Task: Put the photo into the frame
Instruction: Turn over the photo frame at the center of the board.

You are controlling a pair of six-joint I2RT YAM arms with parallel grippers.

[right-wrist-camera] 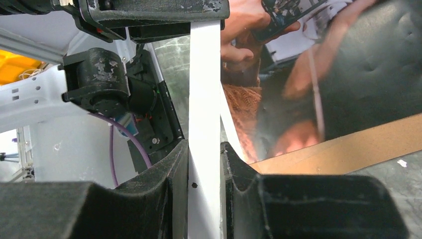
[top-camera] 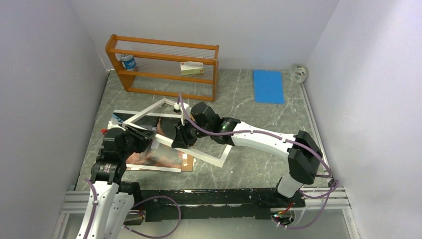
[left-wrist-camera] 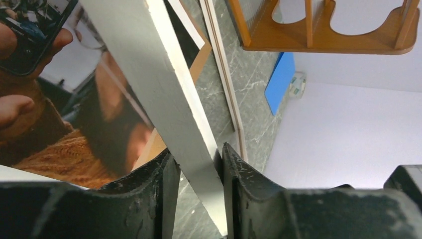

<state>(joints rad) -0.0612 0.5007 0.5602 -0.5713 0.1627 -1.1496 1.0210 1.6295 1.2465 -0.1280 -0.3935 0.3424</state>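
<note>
The white frame [top-camera: 144, 110] sits askew, turned corner-on, over the photo [top-camera: 159, 157], and it is gripped from two sides. The left jaws are clamped on one of its white rails at the left. The right jaws are clamped on the same rail nearer the middle, with both pads against it. The photo lies face up on the brown backing board [top-camera: 189, 167] on the grey marbled surface [top-camera: 249, 164], partly under the frame. The orange shelf rack [top-camera: 164, 67] stands behind, well apart.
</note>
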